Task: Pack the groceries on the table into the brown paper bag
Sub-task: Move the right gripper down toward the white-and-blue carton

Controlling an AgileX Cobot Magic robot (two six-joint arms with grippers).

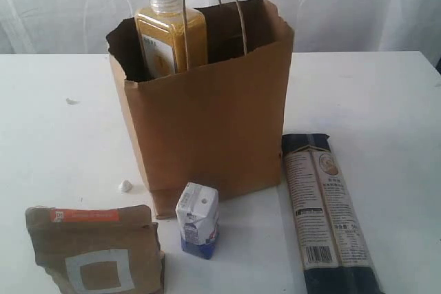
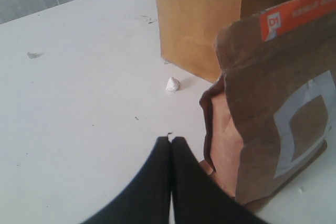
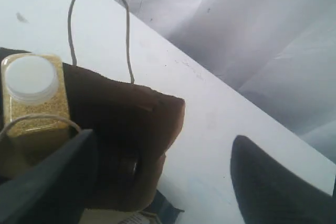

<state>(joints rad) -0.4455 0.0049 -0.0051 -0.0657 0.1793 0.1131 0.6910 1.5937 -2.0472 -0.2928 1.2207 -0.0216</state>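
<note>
We log the white worktop [image 1: 55, 115]; brown paper bag [image 1: 213, 135] upright mid-worktop, mouth open; long dark pasta pack [image 1: 329, 211] lying flat just beside the bag; brown kraft pouch [image 1: 96, 256] near the front edge (standing, per the left wrist view); yellow white-capped bottle [image 1: 171, 32] upright inside the bag, cap above the rim; small white-blue carton [image 1: 198, 220] upright before the bag, between pouch and pasta; left hand [image 2: 171, 141] pinched closed on nothing, beside the pouch; right hand [image 3: 165, 145] part open above the bag, empty.
</note>
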